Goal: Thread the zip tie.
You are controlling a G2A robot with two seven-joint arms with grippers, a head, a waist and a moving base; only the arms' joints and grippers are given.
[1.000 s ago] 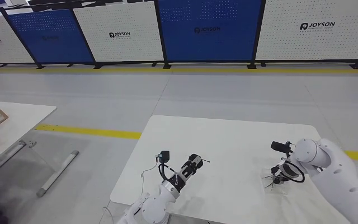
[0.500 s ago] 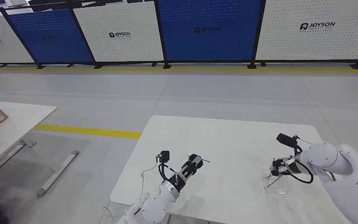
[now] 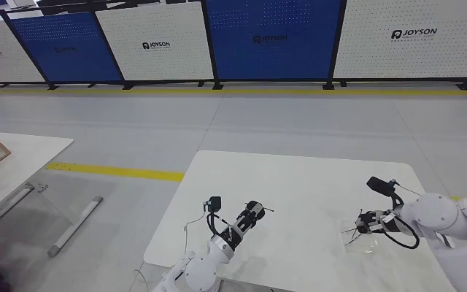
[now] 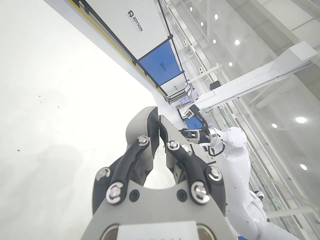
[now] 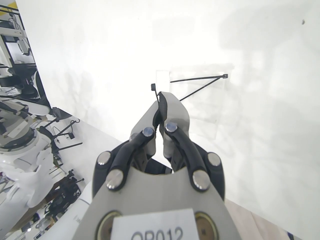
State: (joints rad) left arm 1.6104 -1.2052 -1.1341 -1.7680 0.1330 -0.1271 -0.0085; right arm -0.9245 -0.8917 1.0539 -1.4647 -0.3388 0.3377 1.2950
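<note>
We are pinching a black zip tie in our closed right gripper, left gripper squeezing fully closed.

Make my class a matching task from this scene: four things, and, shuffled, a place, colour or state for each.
Things: 1 right hand; 2 left hand; 3 loose zip tie; 4 table.
Options: a lies on the clear tray; b white; c shut on the held zip tie, by the tray; d shut, away from the tray.
Pairs: 1-c, 2-d, 3-a, 4-b.
</note>
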